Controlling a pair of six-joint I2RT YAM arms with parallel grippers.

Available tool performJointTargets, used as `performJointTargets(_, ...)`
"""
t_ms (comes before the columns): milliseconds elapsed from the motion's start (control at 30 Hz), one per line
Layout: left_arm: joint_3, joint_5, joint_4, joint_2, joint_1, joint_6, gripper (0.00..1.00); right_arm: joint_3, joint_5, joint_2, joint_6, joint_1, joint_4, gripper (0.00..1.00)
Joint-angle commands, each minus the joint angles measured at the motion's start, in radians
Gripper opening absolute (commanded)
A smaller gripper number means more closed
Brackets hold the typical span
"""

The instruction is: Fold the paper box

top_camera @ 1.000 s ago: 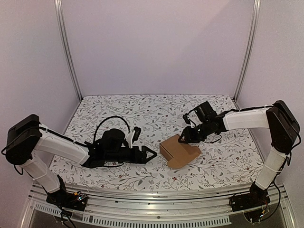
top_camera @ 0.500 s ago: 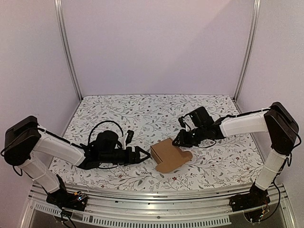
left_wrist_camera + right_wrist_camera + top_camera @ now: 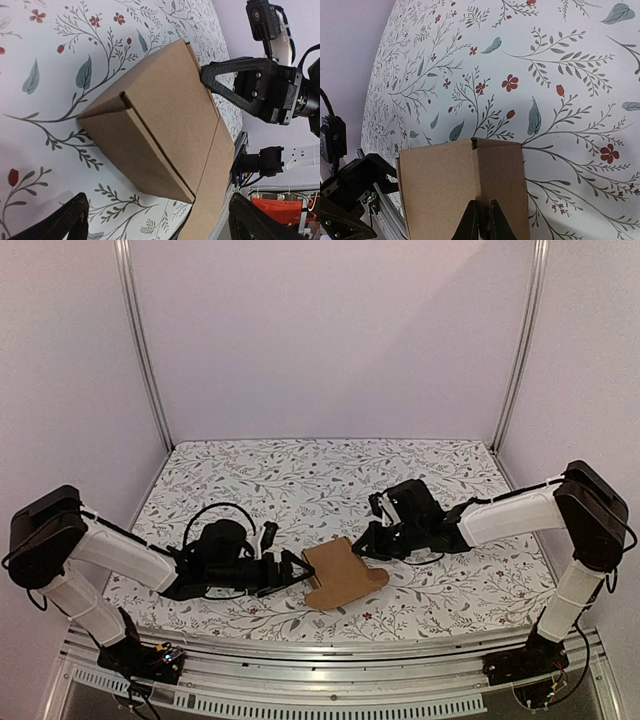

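Paper box (image 3: pixel 338 576): plain brown cardboard, partly folded into a low block, lying on the tabletop (image 3: pixel 300 475) between the two arms and toward the near edge.
Box details: in the left wrist view one end showed a tucked triangular corner and a slanting seam. In the top view a flat flap stuck out from the block toward the near edge of the table.
Left gripper (image 3: pixel 294 567): lay low over the tabletop and pointed at the box, its fingers (image 3: pixel 70 220) spread wide to either side of the box's near end. Whether they touched the cardboard could not be told.
Right gripper (image 3: pixel 481 220): fingers nearly pressed together, pinching the thin edge of the box at the seam on the side facing the right arm. The left wrist view showed its dark fingertip against that far edge.
Arms: both reached inward from the sides and met at the box from opposite ends.
Tabletop: covered with a white cloth printed with grey leaves and small red flowers.
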Motion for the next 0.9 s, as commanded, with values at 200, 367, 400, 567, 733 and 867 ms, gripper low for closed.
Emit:
performJointTargets(200,-0.052,0.058,0.223,0.123,0.013,-0.147,0.99,-0.101,0.076,-0.005,0.089,0.047,0.046,0.06)
performJointTargets(367,-0.049,0.073,0.322,0.187,0.013,-0.182,1.00,-0.124,0.074,-0.011,0.094,0.047,0.061,0.06)
performJointTargets(400,-0.049,0.073,0.340,0.198,0.015,-0.187,1.00,-0.128,0.077,-0.015,0.093,0.047,0.061,0.06)
performJointTargets(567,-0.032,0.084,0.384,0.245,0.018,-0.209,1.00,-0.162,0.102,-0.045,0.088,0.047,0.060,0.06)
performJointTargets(733,-0.012,0.094,0.381,0.269,0.020,-0.209,0.99,-0.183,0.111,-0.070,0.085,0.048,0.061,0.06)
performJointTargets(867,0.009,0.114,0.413,0.298,0.024,-0.222,1.00,-0.186,0.114,-0.071,0.085,0.047,0.060,0.06)
